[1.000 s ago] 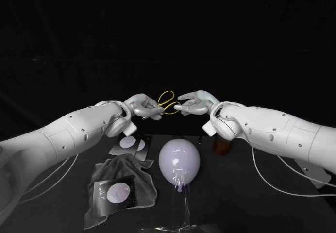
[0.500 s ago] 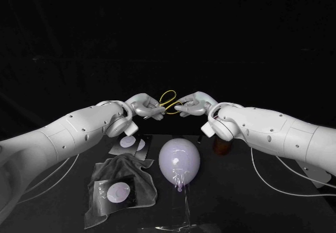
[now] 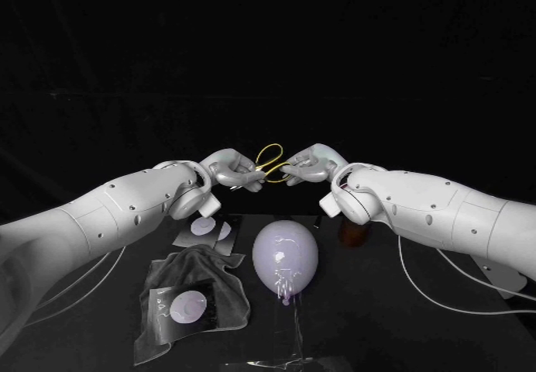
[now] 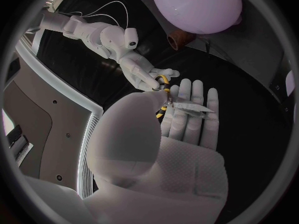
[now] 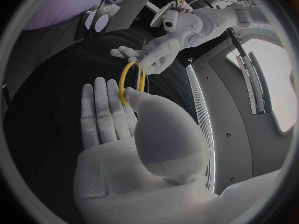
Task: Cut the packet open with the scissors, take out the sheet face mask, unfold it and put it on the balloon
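Above the black table (image 3: 391, 325), two silver hands share yellow-handled steel scissors (image 3: 268, 159).
The left hand (image 3: 232, 172) pinches them near the pivot. The right hand (image 3: 310, 167) pinches a loop and should seat it fully before any release. The flat, pale-disced packet (image 3: 184, 308) waits on grey cloth (image 3: 212, 271), near the pale oval balloon (image 3: 286, 252).

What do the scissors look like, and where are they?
The scissors have thin yellow handle loops and short silver blades that look closed. They are up in the air above the black table, past the balloon. The left hand holds them near the blades, which lie across its fingers, and the right hand pinches one loop.
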Available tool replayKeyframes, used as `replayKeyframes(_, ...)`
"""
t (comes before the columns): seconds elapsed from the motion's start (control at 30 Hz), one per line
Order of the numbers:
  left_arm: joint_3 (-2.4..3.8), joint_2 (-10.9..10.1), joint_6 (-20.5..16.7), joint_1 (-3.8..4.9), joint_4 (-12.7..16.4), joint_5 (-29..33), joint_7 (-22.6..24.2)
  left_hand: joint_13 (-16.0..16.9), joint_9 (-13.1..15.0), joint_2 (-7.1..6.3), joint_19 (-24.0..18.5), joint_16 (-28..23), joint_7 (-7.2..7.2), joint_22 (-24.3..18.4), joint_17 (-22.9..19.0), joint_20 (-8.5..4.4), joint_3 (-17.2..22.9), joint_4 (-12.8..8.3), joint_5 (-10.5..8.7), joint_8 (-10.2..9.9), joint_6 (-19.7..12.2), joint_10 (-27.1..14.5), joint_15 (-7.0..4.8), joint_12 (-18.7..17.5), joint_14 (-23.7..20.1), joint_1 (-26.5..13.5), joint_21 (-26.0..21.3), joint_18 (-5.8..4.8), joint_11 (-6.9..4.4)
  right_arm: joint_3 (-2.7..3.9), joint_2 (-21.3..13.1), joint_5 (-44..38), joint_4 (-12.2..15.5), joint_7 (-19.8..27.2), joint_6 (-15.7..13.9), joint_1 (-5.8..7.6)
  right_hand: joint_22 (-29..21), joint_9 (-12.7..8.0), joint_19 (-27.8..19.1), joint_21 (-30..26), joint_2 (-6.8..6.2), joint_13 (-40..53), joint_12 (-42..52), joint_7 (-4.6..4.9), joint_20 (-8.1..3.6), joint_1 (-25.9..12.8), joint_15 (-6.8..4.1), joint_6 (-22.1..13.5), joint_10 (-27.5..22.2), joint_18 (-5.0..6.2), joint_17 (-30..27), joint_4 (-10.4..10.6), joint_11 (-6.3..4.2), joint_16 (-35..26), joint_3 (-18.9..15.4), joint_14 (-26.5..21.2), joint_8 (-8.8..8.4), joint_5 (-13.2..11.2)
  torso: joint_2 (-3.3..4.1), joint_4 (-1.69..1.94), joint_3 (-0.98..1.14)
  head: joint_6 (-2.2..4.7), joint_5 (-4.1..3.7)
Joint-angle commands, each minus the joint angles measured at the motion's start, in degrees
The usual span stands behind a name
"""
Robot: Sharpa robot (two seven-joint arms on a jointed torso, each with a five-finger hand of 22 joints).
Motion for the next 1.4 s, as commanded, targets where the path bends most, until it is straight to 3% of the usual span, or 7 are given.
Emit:
replayKeyframes(0.03, 0.08, 0.12, 0.42, 0.11, 0.17, 0.40, 1.14, 0.06, 0.05, 0.65, 0.37, -0.21, 0.05, 0.09, 0.05, -0.03, 3.86, -4.05, 0.16, 0.30, -0.18, 0.53, -0.26, -0.13, 0.23, 0.08, 0.35, 0.80, -0.05, 0.02, -0.16, 0.59, 0.39, 1.30, -2.46, 0.00, 0.54, 0.55, 1.88, 1.15, 0.18, 0.09, 0.53, -0.65, -1.03, 0.12, -1.01, 1.34, 3.61, 0.45, 0.46, -1.68, -1.87, 0.86, 2.36, 2.28, 0.89, -0.14, -0.03, 0.02, -0.03, -0.01, -0.03)
replayKeyframes(0.23, 0.07, 0.21, -0.70, 0.12, 0.15, 0.51, 1.33, -0.20, 0.13, 0.07, 0.01, -0.58, 0.59, 0.01, 0.12, -0.11, 3.89, -3.91, 0.15, -0.36, -1.28, -0.76, 0.11, -0.66, -0.22, -0.81, 0.24, 0.76, 0.48, 0.02, -0.60, 1.36, 0.71, 1.08, -4.72, 0.00, 1.06, 1.82, 2.73, 2.15, -0.76, -0.16, -1.08, -1.15, -1.73, -3.78, -1.53, 2.05, 6.37, 0.32, 0.97, -4.28, -2.40, 0.78, 6.87, 3.77, 1.78, -0.16, -0.02, 0.03, 0.00, 0.01, 0.01)
replayKeyframes(0.63, 0.04, 0.63, -5.68, 0.16, -0.30, 0.40, 0.29, -0.48, -3.70, -9.26, -8.60, -5.87, 4.01, -2.01, -1.72, 0.48, -7.12, 1.10, 0.35, -8.10, -11.73, -13.83, 3.91, -0.17, -8.97, -7.85, -4.84, -1.51, 4.61, 0.03, -0.91, -1.57, 1.33, -1.97, -5.79, 0.07, 1.61, 3.03, 3.16, 3.04, -0.93, -0.10, -2.15, -1.48, -2.09, -6.22, -1.88, 2.37, 8.09, 0.28, 1.51, -6.45, -2.76, 0.71, 8.52, 4.76, 2.45, -0.17, -0.05, 0.00, -0.02, -0.15, -0.14)
replayKeyframes(0.83, 0.04, 0.55, -8.83, 0.17, -1.28, 2.42, -0.58, -0.32, -5.03, -7.32, -19.82, -6.86, 5.68, -2.65, -3.40, 0.54, -17.07, 1.65, 0.25, -10.24, -14.79, -19.74, 5.44, -0.26, -12.60, -9.72, -8.84, -4.25, 6.27, 0.02, -1.58, -5.26, 1.02, -3.62, -5.15, 0.22, 1.66, 3.15, 3.15, 3.11, -0.94, -0.10, -2.28, -1.50, -2.12, -6.37, -1.91, 2.37, 8.18, 0.27, 1.55, -6.70, -2.78, 0.68, 8.66, 4.80, 2.49, -0.17, -0.02, -0.03, 0.01, -0.15, -0.26)
replayKeyframes(1.0, 0.03, 0.35, -10.44, 0.17, -2.42, 3.71, -0.97, -0.38, -7.71, -3.09, -23.99, -7.17, 6.52, -3.02, -6.40, 0.58, -36.35, 2.42, 0.19, -12.25, -19.75, -24.07, 6.51, -0.44, -17.65, -6.31, -10.13, -5.72, 7.39, 0.02, -2.09, -9.82, 0.44, -4.95, -4.55, 0.41, 1.72, 3.29, 3.17, 3.21, -0.99, -0.10, -2.39, -1.54, -2.17, -6.57, -1.95, 2.41, 8.34, 0.28, 1.63, -6.99, -2.82, 0.68, 8.77, 4.92, 2.56, -0.17, 0.01, -0.01, 0.02, -0.29, -0.33)
replayKeyframes(1.23, 0.10, -0.46, -12.03, 0.16, -3.58, 7.72, -0.10, -0.36, -7.80, -3.22, -24.29, -7.35, 6.86, -3.01, -7.93, 0.58, -38.37, 2.52, 0.23, -12.24, -19.82, -24.92, 6.83, -0.41, -20.65, -6.14, -10.27, -5.69, 7.61, 0.01, -2.78, -16.07, -1.24, -6.11, -4.14, 0.68, 1.78, 3.42, 3.19, 3.29, -1.03, -0.10, -2.49, -1.57, -2.20, -6.77, -1.98, 2.46, 8.48, 0.27, 1.69, -7.21, -2.85, 0.67, 8.84, 5.00, 2.63, -0.19, 0.02, -0.07, 0.00, -0.26, -0.66)
replayKeyframes(1.4, 0.25, -2.75, -13.47, 0.15, -2.02, 11.92, 1.19, -0.11, -5.91, 0.32, -21.51, -6.03, 6.91, -2.60, -6.53, 0.56, -37.24, 2.30, 0.15, -10.18, -14.91, -22.50, 6.19, 0.74, -15.01, -5.55, -9.49, -5.37, 7.09, 0.00, -4.55, -21.57, -2.38, -6.47, -4.51, 1.32, 1.85, 3.57, 3.23, 3.41, -1.09, -0.09, -2.58, -1.62, -2.25, -6.99, -2.02, 2.53, 8.68, 0.27, 1.77, -7.46, -2.90, 0.68, 8.89, 5.13, 2.72, -0.19, 0.02, -0.03, 0.00, -0.31, -1.20)
